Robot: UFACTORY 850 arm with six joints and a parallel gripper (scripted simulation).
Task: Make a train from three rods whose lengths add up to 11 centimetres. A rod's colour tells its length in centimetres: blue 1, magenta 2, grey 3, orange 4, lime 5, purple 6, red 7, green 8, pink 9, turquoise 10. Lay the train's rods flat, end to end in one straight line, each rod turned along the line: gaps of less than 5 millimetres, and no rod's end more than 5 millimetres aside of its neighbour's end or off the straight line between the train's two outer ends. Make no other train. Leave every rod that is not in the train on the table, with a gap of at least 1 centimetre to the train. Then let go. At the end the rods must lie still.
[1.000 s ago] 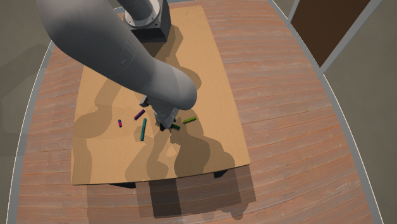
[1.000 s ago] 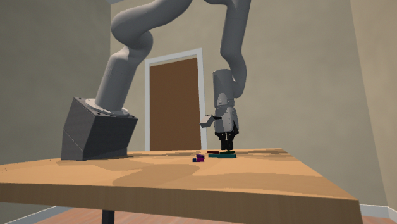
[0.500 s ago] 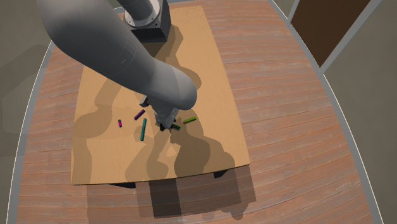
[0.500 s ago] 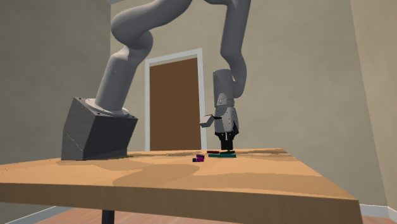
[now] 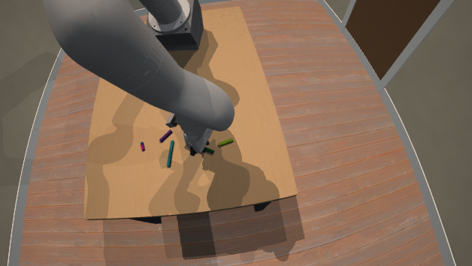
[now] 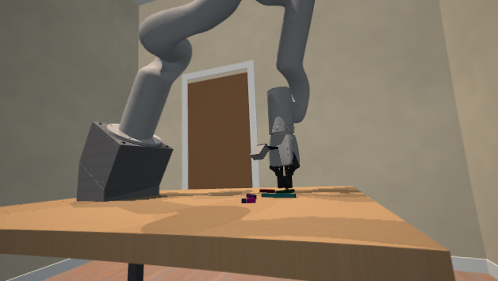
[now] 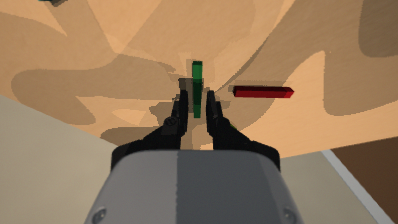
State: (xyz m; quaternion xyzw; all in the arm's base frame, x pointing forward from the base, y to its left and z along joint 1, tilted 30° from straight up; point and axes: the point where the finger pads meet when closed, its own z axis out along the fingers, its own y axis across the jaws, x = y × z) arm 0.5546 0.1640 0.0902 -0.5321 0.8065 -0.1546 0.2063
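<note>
My gripper [image 5: 193, 151] hangs upright just above the table, its fingers a narrow gap apart. In the wrist view the fingers stand on either side of the near end of the green rod [image 7: 197, 87], which lies flat on the table and runs away from me. The fingers do not press on it. The green rod also shows in the overhead view [image 5: 208, 150]. A red rod [image 7: 263, 92] lies crosswise to its right. A lime rod [image 5: 225, 142], a turquoise rod [image 5: 170, 153], a purple rod [image 5: 165, 136] and a short magenta rod [image 5: 143, 147] with a blue rod at its end lie apart.
The arm's base [image 6: 119, 163] stands at the table's far end. The arm's upper links [image 5: 150, 71] hide the red rod from above. From the side, the gripper [image 6: 285, 186] stands over the rods, with the turquoise rod [image 6: 277, 195] in front.
</note>
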